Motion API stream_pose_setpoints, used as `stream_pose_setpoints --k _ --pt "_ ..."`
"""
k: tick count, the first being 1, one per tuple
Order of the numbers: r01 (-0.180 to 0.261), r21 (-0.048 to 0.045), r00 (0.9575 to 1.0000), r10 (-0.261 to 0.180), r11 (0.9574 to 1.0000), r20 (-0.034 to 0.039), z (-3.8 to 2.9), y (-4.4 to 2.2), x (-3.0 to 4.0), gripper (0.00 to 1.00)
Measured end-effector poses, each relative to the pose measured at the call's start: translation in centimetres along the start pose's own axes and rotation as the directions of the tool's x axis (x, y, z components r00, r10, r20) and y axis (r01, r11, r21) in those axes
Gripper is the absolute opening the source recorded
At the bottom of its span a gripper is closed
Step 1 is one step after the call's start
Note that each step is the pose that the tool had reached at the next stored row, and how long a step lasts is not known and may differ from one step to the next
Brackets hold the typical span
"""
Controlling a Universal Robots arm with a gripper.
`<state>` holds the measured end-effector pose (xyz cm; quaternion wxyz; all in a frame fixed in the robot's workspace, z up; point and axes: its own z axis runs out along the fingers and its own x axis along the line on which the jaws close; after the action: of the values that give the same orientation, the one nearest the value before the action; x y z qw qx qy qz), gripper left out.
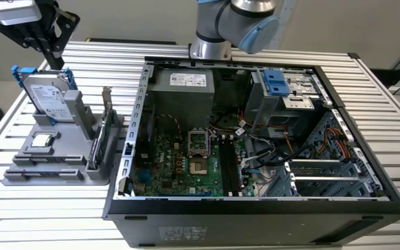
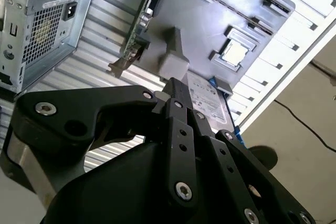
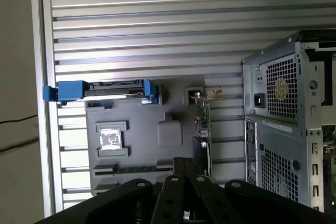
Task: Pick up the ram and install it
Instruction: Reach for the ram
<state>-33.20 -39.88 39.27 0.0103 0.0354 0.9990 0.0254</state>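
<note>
The ram sits as a long dark strip in a slot of the grey holder, on the near side of the square chip in the exterior view. My gripper hangs high over the far end of the holder, just above the silver hard drive with blue rails. Its black fingers meet at the tip in both wrist views, shut with nothing between them. The open computer case stands to the exterior view's right, and its black memory slots lie on the green motherboard.
An upright card with a metal bracket stands in the holder between my gripper and the case. The arm's base joint rises behind the case. Everything rests on a ribbed metal table; its edge and the floor are near the holder.
</note>
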Motion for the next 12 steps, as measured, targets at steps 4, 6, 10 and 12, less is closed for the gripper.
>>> stream_pose_setpoints --k 4,6,10,12 --pt "0.0 0.0 1.0 0.0 1.0 0.0001 -0.01 -0.06 0.82 0.0" --pt "0.0 -0.0001 1.0 0.0 1.0 0.0001 -0.02 -0.09 1.21 0.0" --pt "0.0 0.0 1.0 0.0 1.0 0.0 -0.05 -0.14 1.99 0.0" --pt "0.0 0.0 1.0 0.0 1.0 0.0 -0.05 -0.17 2.38 0.0"
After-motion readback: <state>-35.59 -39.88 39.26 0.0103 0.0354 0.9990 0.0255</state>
